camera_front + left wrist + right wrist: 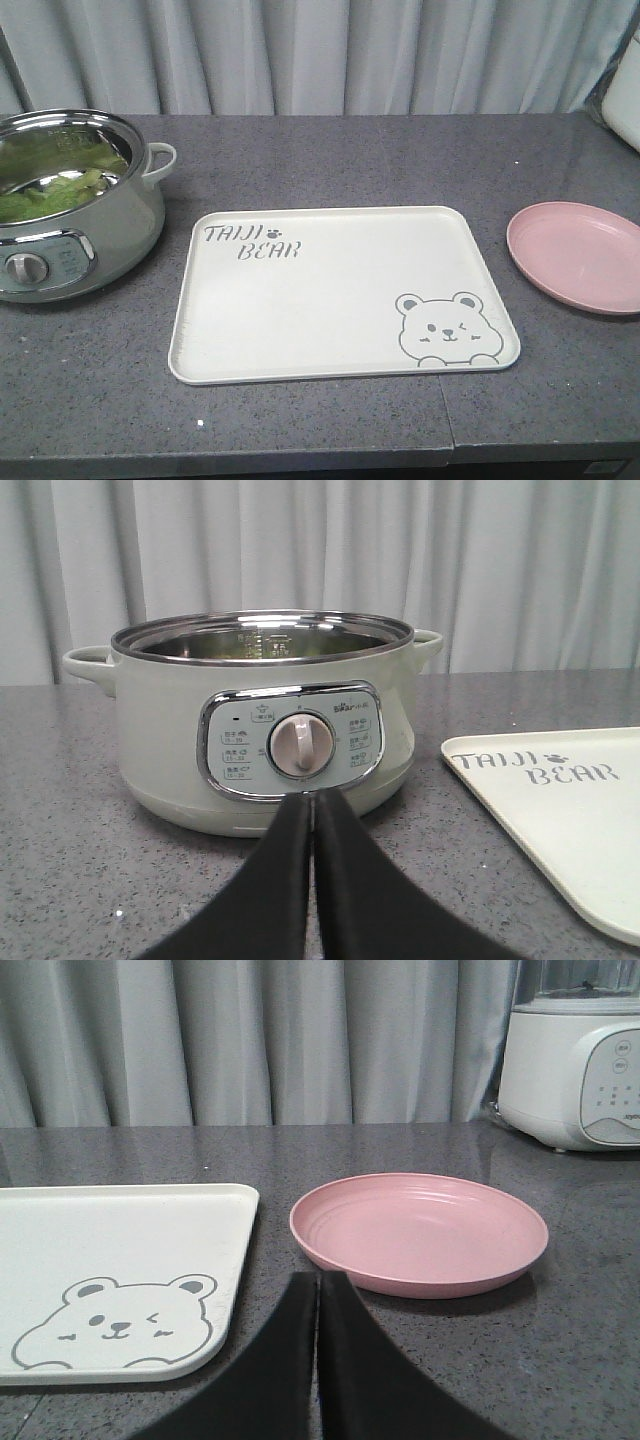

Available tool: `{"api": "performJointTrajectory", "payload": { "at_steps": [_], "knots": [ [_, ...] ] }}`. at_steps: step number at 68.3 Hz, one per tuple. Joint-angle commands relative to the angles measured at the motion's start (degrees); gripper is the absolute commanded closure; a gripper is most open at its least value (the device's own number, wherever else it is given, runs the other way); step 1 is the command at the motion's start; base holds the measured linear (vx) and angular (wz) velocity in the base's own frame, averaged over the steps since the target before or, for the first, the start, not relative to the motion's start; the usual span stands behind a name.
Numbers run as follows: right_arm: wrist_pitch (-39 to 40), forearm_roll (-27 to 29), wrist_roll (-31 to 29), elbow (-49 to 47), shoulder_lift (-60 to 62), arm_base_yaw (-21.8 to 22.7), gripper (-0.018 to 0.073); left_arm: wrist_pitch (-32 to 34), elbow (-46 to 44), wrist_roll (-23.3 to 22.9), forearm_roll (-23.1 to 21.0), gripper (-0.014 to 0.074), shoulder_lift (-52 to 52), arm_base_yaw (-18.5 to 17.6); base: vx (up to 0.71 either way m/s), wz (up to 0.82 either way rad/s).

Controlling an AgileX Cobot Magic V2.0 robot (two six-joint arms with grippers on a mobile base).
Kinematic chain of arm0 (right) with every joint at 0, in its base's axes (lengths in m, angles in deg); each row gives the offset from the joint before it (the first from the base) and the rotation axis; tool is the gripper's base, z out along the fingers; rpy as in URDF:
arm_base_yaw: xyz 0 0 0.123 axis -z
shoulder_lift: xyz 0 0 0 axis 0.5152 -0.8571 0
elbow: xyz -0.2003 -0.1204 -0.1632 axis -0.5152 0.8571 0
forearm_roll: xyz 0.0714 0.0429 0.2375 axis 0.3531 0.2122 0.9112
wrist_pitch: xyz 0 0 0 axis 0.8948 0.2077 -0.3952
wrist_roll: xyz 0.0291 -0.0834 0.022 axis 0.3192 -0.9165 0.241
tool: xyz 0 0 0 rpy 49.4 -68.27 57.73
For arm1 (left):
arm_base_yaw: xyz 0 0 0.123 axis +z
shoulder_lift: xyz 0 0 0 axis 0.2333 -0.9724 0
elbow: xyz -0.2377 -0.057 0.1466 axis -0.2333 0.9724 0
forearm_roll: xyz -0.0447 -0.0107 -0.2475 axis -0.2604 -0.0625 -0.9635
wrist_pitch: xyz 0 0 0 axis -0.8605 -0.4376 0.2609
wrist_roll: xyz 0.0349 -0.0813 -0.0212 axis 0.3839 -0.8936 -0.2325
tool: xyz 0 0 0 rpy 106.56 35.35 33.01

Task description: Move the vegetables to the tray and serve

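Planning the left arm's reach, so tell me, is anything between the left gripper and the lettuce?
Yes. The lettuce lies inside the lidless electric pot, whose front wall and rim stand between it and the left gripper. Between pot and tray, only bare countertop shows.

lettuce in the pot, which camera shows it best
Exterior front-facing view: it looks down into the pot, so the lettuce shows. Left wrist view sees only the pot's outer wall and rim; right wrist view shows neither.
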Motion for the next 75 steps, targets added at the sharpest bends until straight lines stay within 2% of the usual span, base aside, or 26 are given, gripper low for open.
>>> {"api": "performJointTrajectory", "payload": {
  "at_steps": [1,61,68,75],
  "knots": [
    [4.3,-0.5,-0.4,0.9,0.4,0.3,0.0565,4.4,1.6,-0.6,0.0,0.0603,0.9,0.1,0.0,0.0],
    [5.3,-0.7,-0.4,0.8,0.4,0.3,0.0565,4.5,1.2,-0.6,0.0,0.0603,0.9,0.1,0.0,0.0],
    [4.4,0.3,0.2,-1.2,0.3,0.3,0.0565,5.5,-1.1,-1.0,0.0,0.0603,0.9,0.1,0.0,0.0],
    [1.5,0.7,0.0,-6.2,-1.1,0.3,0.0565,3.4,-7.8,-1.0,0.0,0.0603,0.6,0.1,0.0,0.0]
  ]
}}
